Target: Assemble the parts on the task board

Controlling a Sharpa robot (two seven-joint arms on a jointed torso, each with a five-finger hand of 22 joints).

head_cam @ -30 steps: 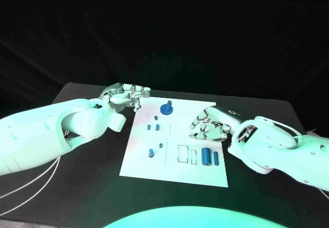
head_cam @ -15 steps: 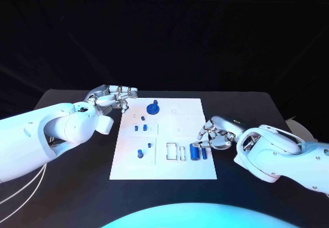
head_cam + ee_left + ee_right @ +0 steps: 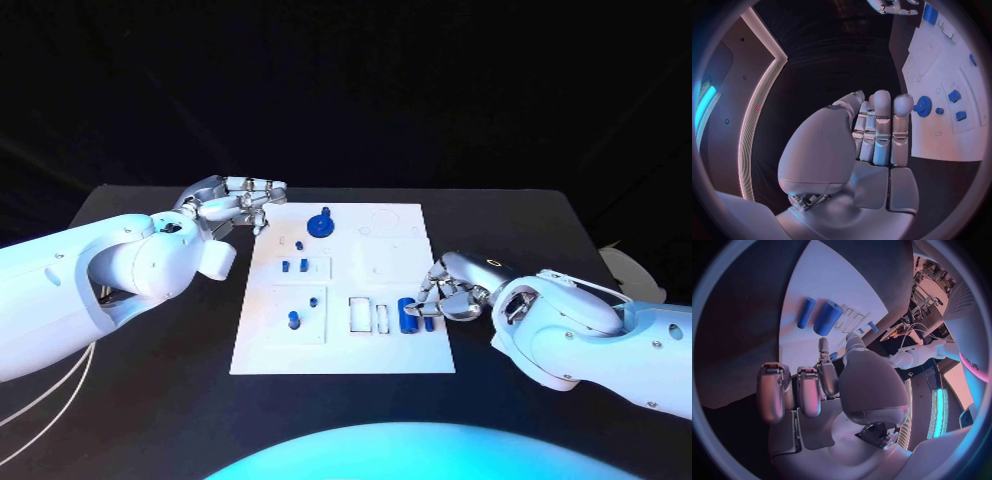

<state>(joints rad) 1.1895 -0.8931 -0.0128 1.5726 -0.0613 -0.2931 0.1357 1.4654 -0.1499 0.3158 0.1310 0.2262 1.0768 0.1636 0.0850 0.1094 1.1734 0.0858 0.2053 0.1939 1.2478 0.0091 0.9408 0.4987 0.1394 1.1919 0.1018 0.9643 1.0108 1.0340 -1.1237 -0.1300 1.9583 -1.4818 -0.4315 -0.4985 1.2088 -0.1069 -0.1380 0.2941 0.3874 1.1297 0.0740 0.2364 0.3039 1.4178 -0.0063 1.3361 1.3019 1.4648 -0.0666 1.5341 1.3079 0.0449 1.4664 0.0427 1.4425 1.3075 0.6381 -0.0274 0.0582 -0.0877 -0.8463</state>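
Left hand (image 3: 238, 203) hovers over the bench (image 3: 173, 360) just off the far left corner of the task board (image 3: 346, 355), its fingers curled loosely together with nothing in them; from its own wrist camera the fingers (image 3: 881, 125) lie side by side, straight and empty. On the board just beside it stands a blue gear-like part (image 3: 320, 226) on a post. Nearer along the left side of the board come a pair of small blue pegs (image 3: 297, 266) and two blue pegs, one large and one small, standing on a square plate. Further right, two narrow white slots (image 3: 369, 316) sit empty, and next to them lie two blue cylinders (image 3: 420, 318), one thick and one thin, side by side at the board's right edge. Right hand (image 3: 450, 290) sits over those cylinders with fingers bent down towards them; whether it touches or holds one I cannot tell, though its wrist camera shows the cylinders (image 3: 820, 316) lying apart from the fingertips. These parts look like light, rigid plastic, smooth enough to roll or slip, so a cylinder is probably best pinched across its middle from above, and the pegs by their tops.
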